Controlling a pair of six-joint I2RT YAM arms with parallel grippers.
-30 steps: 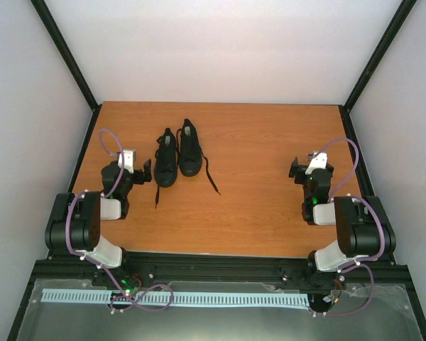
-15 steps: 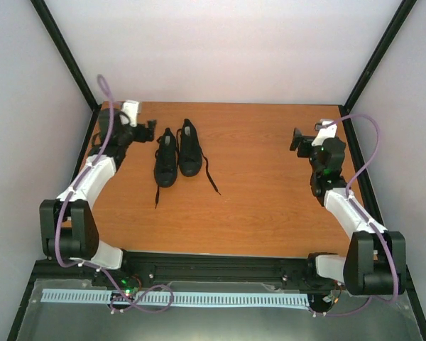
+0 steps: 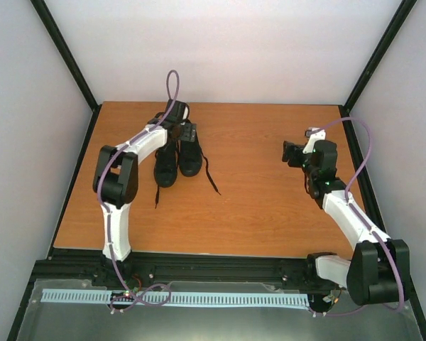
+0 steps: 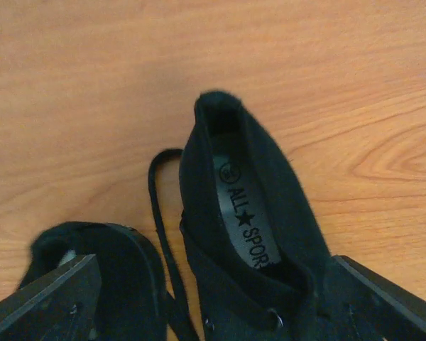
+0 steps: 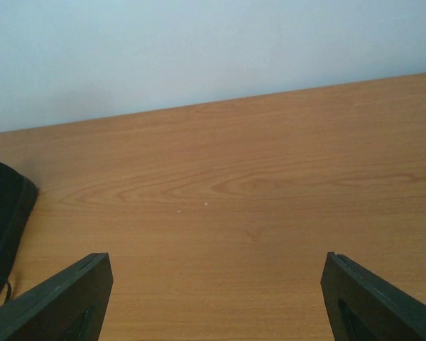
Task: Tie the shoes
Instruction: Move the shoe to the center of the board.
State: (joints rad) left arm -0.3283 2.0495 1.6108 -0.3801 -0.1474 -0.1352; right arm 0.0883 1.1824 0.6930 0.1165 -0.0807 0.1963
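Two black shoes stand side by side at the table's back left, one [image 3: 165,165] on the left and one [image 3: 191,158] on the right, toes toward me. Thin black laces [image 3: 211,175] trail loose over the wood. My left gripper [image 3: 176,126] hangs over their heel ends, open. In the left wrist view the right-hand shoe [image 4: 250,213] with its printed grey insole lies between the wide fingers [image 4: 53,298], the other shoe [image 4: 99,249] sits at lower left, and a lace [image 4: 156,202] loops between them. My right gripper [image 3: 292,153] is open over bare wood, holding nothing.
The wooden table [image 3: 263,199] is closed in by white walls and black frame posts [image 3: 65,53]. In the right wrist view a black shoe's edge [image 5: 3,213] shows at far left, with the back wall [image 5: 213,50] close beyond the table.
My left arm has swung from the table's left edge across to the shoes' heel ends. My right gripper rose toward the back and then shifted slightly left and nearer.
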